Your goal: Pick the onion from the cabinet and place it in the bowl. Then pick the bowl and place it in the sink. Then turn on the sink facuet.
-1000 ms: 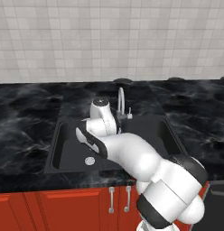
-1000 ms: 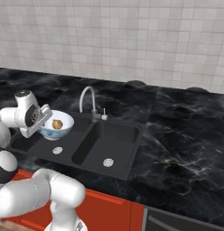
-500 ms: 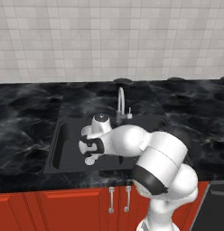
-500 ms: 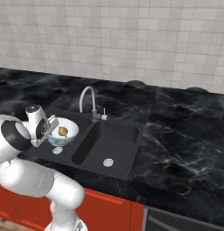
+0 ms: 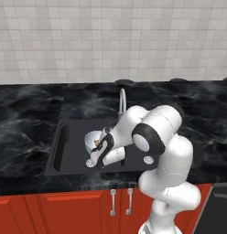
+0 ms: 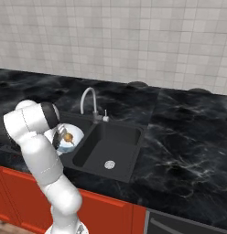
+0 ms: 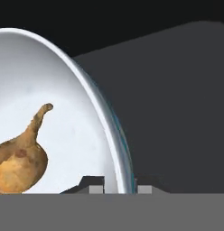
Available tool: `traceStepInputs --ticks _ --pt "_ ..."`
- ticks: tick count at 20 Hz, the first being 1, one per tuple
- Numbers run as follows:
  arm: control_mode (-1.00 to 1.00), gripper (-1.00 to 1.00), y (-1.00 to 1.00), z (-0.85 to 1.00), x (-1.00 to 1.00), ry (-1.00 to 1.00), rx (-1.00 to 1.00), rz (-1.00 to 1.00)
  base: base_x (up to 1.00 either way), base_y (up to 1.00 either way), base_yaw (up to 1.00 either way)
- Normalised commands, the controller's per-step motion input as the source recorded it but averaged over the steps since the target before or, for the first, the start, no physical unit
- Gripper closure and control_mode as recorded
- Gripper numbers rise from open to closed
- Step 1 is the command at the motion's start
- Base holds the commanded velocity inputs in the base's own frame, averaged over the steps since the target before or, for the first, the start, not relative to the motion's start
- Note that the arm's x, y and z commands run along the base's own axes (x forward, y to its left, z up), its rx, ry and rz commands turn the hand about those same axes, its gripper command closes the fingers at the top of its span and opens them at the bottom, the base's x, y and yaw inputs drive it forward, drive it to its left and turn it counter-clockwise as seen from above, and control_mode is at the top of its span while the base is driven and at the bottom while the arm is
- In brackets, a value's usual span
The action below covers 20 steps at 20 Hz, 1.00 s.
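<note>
Hand view: the 2 fingertips (image 7: pixel 96 186) straddle the rim of the bowl (image 7: pixel 64 113), 1 inside and 1 outside, close against its wall, so the gripper (image 7: pixel 118 187) is clamped on the bowl. The onion (image 7: pixel 19 158) lies inside it, stem up. Left base view: the bowl (image 5: pixel 91 138) sits low in the sink's (image 5: pixel 65 151) left basin, the tap (image 5: pixel 121 99) behind.

In the hand view the onion (image 7: pixel 16 158) is cut off at 9 o'clock, as is the bowl (image 7: pixel 64 103). In the left base view the arm hides the sink (image 5: pixel 65 146) toward 3 o'clock.
</note>
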Motion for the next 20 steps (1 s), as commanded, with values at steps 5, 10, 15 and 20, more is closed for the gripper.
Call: traceStepInputs --ticks 5,10,15,20 --pt "-1.0 1.0 0.62 -0.12 0.51 0.07 0.0 -0.19 0.0 0.0 0.0" --pt "-1.0 1.0 0.97 -0.16 0.47 0.08 -0.02 -0.24 0.0 0.0 0.0" --pt "-1.0 1.0 0.94 -0.18 0.31 0.03 -0.03 -0.24 0.0 0.0 0.0" --pt "-1.0 1.0 0.83 -0.26 0.06 0.0 -0.02 -0.21 0.0 0.0 0.0"
